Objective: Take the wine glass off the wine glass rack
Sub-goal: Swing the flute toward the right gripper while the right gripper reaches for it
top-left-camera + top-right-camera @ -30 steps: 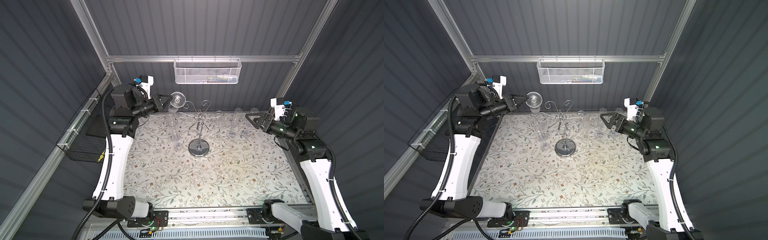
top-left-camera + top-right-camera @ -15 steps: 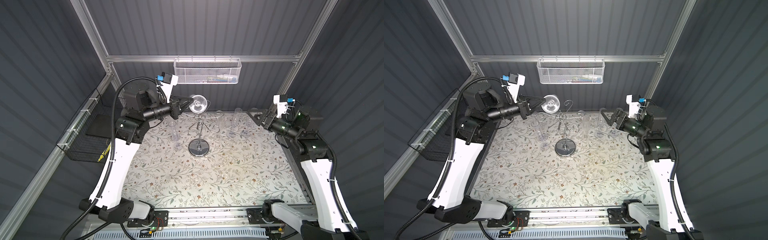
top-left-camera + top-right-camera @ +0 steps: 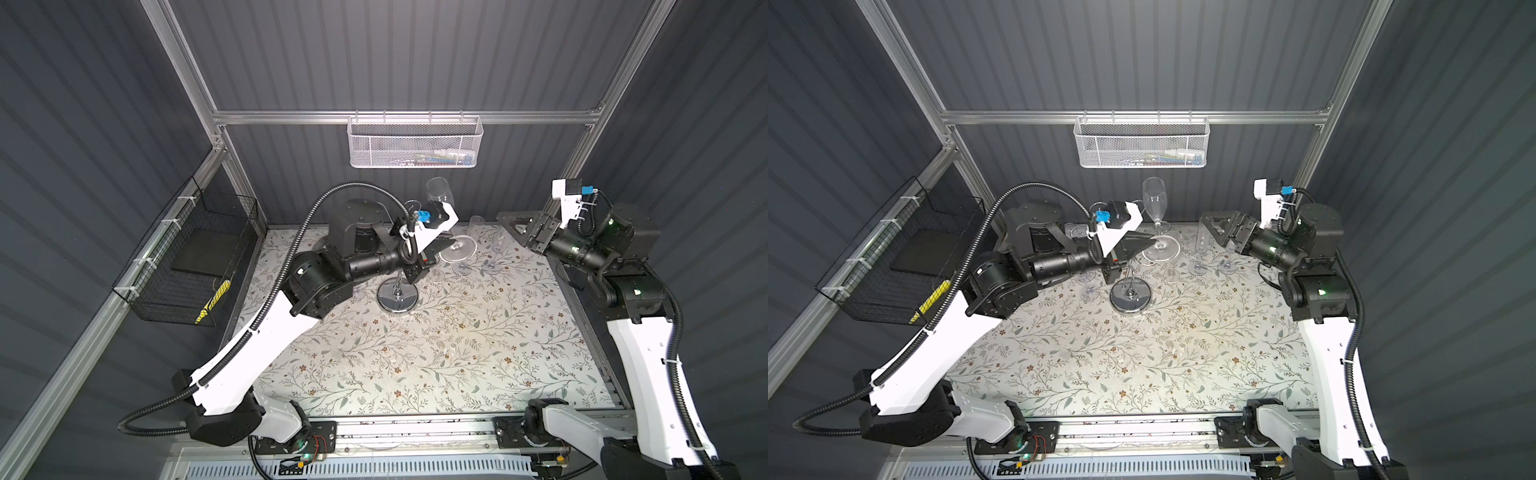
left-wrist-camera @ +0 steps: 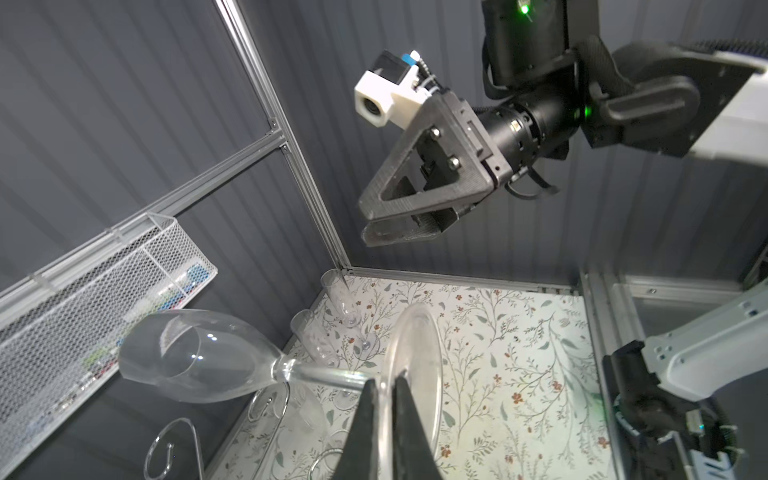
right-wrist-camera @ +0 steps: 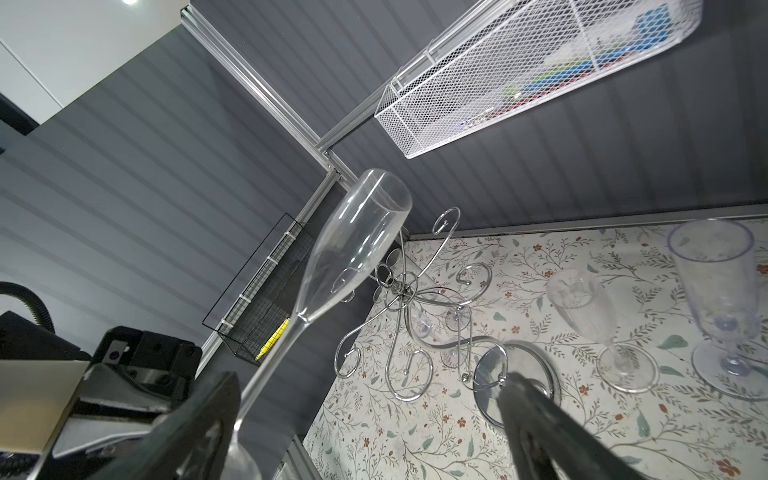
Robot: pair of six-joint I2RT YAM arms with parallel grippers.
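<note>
My left gripper (image 4: 384,384) is shut on the round foot (image 4: 419,365) of a clear wine glass (image 4: 195,357). In both top views the glass (image 3: 439,195) (image 3: 1154,199) lies nearly sideways in the air, behind and above the wine glass rack (image 3: 397,296) (image 3: 1131,296). The rack is chrome wire with a mirrored disc base and curled arms (image 5: 415,291). No glass hangs on the arms that show. My right gripper (image 5: 370,415) (image 3: 509,226) is open and holds nothing. It hovers to the right of the held glass, pointing at it.
Several clear glasses (image 3: 473,232) stand on the floral table cloth near the back, right of the rack (image 5: 582,307) (image 5: 723,282) and left of it (image 3: 1088,282). A white mesh basket (image 3: 413,143) hangs on the back wall. A black wire basket (image 3: 187,266) hangs at the left.
The left arm swung from the back left corner to the right over the rack, carrying the glass and turning it from bowl slanting down to lying nearly sideways. The right gripper rose slightly.
</note>
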